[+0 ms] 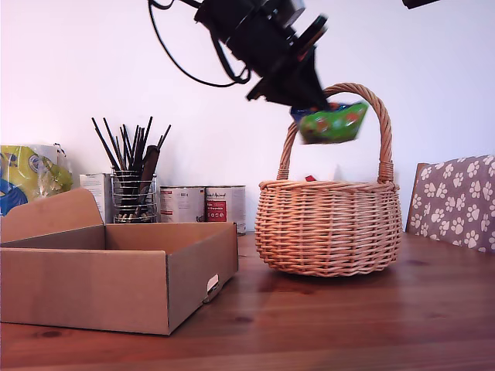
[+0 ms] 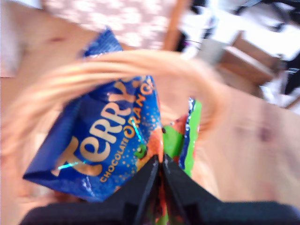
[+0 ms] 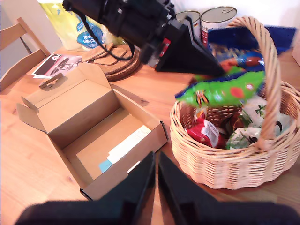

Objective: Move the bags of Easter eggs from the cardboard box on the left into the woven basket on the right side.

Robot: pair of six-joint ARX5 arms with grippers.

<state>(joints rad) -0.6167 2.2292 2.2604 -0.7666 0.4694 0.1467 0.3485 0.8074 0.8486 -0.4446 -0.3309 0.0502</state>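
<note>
1. My first hand (image 1: 309, 97) is clamped on a Terry's egg bag (image 1: 331, 122), held above the woven basket (image 1: 329, 228) under its handle (image 1: 370, 97).
2. Lower clear of the handle, then release centrally.
3. My second hand (image 3: 156, 178), jaws nearly together and empty, hovers over the cardboard box (image 3: 93, 136).

My second gripper (image 3: 157, 176): dark jaws close together, only a thin gap between them, nothing held, hanging above the table (image 3: 28, 159) between box (image 3: 93, 136) and basket (image 3: 225, 164).

Box open and bare, apart from a white slip and a small blue patch on its floor.

My first gripper (image 3: 206, 70): black, reaching in over the basket, pinching a bag (image 3: 225, 91) by its upper edge. Green edge faces the camera, and the bag hangs level with the basket's handle (image 3: 269, 84).

In the basket: a red packet (image 3: 206, 132) and white-and-green packets (image 3: 255, 119).

Behind: two tins (image 3: 218, 18), a yellow bag (image 3: 79, 28), a round mat (image 3: 117, 63).
</note>
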